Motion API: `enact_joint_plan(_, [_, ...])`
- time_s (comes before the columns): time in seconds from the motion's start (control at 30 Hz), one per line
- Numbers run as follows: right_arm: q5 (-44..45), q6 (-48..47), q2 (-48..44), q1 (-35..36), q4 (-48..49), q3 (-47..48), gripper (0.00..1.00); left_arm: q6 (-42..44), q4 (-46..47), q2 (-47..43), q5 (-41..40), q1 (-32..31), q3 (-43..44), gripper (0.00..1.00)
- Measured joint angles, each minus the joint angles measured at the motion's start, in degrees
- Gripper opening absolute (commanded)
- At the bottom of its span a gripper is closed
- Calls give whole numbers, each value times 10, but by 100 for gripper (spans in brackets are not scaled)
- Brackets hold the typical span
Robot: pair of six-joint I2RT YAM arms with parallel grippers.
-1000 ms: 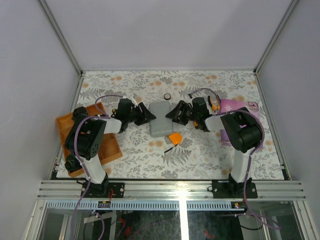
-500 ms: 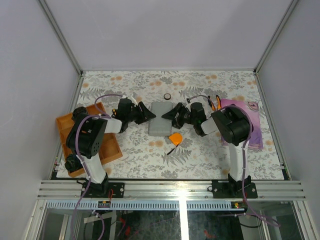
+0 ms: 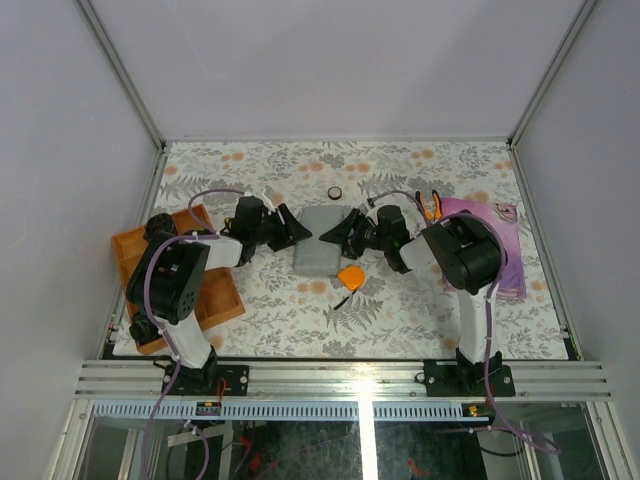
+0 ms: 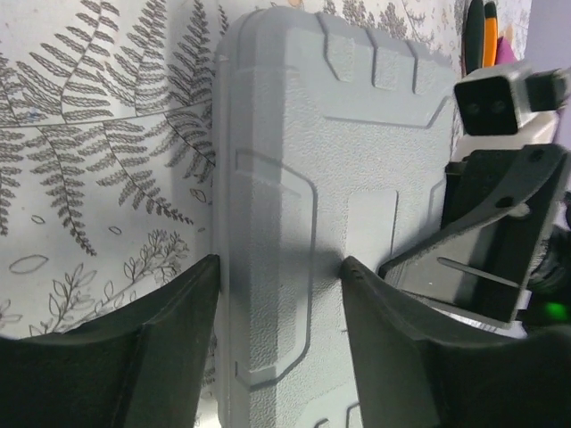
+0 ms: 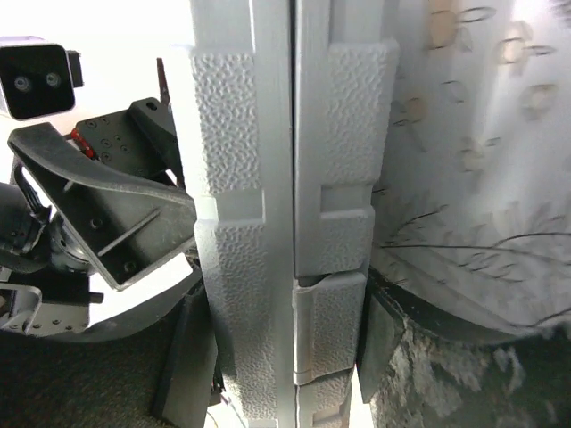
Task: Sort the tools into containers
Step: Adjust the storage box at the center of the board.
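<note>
Two arms meet at the closed grey tool case, which sits mid-frame on the fern-patterned worktop. The right gripper has its jaws pinched over the case's seamed edge, one finger against each face. The left gripper stands half open across the opposite edge, but I cannot tell whether it grips.

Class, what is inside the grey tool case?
Nothing inside shows: the grey tool case is closed, its halves meeting. Only its outer shell is visible; any contents are covered.
</note>
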Motion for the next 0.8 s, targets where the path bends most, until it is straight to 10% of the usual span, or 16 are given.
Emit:
enact_joint_plan(0.27, [32, -124, -136, 24, -158, 13, 18, 15, -104, -116, -18, -20, 0, 80])
enact_joint_plan(0.8, [120, -326, -283, 84, -525, 48, 8, 53, -327, -345, -139, -23, 11, 91])
